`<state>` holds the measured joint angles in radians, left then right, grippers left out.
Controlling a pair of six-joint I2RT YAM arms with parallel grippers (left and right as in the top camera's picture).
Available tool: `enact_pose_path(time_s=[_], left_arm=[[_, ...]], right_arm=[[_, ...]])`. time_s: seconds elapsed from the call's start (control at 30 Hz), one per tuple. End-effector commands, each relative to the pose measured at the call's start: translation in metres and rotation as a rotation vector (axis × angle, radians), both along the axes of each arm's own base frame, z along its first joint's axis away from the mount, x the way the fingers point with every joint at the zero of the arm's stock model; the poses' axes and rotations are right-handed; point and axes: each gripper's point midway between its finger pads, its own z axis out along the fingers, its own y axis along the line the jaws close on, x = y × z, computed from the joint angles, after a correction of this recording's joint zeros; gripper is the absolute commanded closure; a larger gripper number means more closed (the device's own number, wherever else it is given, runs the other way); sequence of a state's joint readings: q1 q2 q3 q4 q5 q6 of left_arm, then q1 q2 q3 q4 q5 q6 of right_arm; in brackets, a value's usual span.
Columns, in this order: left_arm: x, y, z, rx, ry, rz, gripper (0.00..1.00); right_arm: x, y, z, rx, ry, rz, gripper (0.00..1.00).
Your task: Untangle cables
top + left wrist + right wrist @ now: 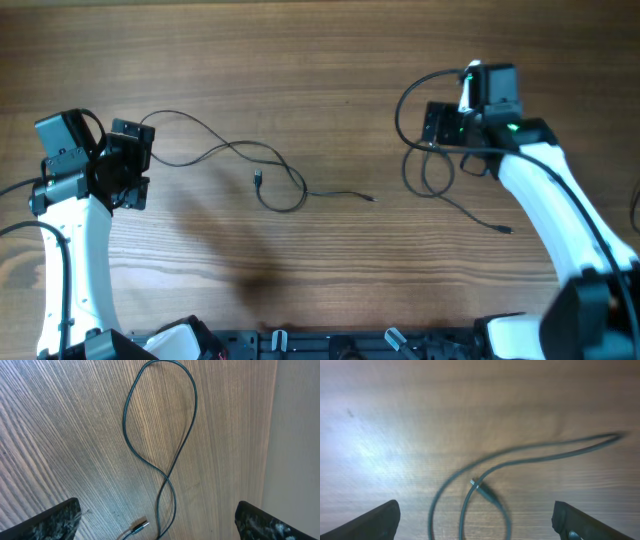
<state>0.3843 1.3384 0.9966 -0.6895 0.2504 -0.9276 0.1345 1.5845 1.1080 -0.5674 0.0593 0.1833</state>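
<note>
Lying separately on the wooden table [300,60], a dark cable [270,155] is looping from below the left gripper [130,163] toward the middle while a second cable [440,188] is curling below the right gripper [437,125], both with fingers spread wide.

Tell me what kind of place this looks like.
Probably a robotics lab bench. On a wood-grain table lie two thin black leads, a left cable and a right cable, and a white left arm and right arm reach over it from the near edge.
</note>
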Motion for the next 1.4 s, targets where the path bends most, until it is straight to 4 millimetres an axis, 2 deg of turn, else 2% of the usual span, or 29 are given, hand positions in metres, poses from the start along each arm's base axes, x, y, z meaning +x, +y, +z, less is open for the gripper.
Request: enact_pose_path(time_s=[0.0,0.1,0.17,0.27,0.37,0.7,0.87,1.0,1.23,1.37], left_arm=[[0.004,0.002,0.005,0.020,-0.011,-0.005,0.00],[0.004,0.002,0.005,0.020,-0.011,-0.005,0.00],[0.004,0.002,0.005,0.020,-0.011,-0.005,0.00],[0.004,0.002,0.005,0.020,-0.011,-0.005,0.00],[0.004,0.002,0.005,0.020,-0.011,-0.005,0.00],[0.004,0.002,0.005,0.020,-0.011,-0.005,0.00],[0.004,0.002,0.005,0.020,-0.011,-0.005,0.00],[0.004,0.002,0.005,0.020,-0.011,-0.005,0.00],[0.004,0.002,0.005,0.020,-0.011,-0.005,0.00],[0.004,0.002,0.005,0.020,-0.011,-0.005,0.00]], right_arm=[[-0.006,0.013,-0.043,0.021,0.122,0.100,0.00],[-0.014,0.036,-0.067,0.084,0.189,0.284,0.00],[-0.018,0.045,-0.076,0.119,0.214,0.339,0.01],[-0.020,0.044,-0.087,0.111,0.239,0.345,0.00],[-0.020,0.034,-0.096,0.058,0.262,0.324,0.00],[-0.027,0.032,-0.098,0.069,0.296,0.269,0.00],[-0.031,0.046,-0.098,0.062,0.301,0.308,0.00],[-0.040,0.053,-0.100,0.050,0.329,0.330,0.00],[-0.049,0.047,-0.103,-0.021,0.368,0.318,0.00],[-0.064,0.050,-0.105,-0.023,0.423,0.321,0.00]])
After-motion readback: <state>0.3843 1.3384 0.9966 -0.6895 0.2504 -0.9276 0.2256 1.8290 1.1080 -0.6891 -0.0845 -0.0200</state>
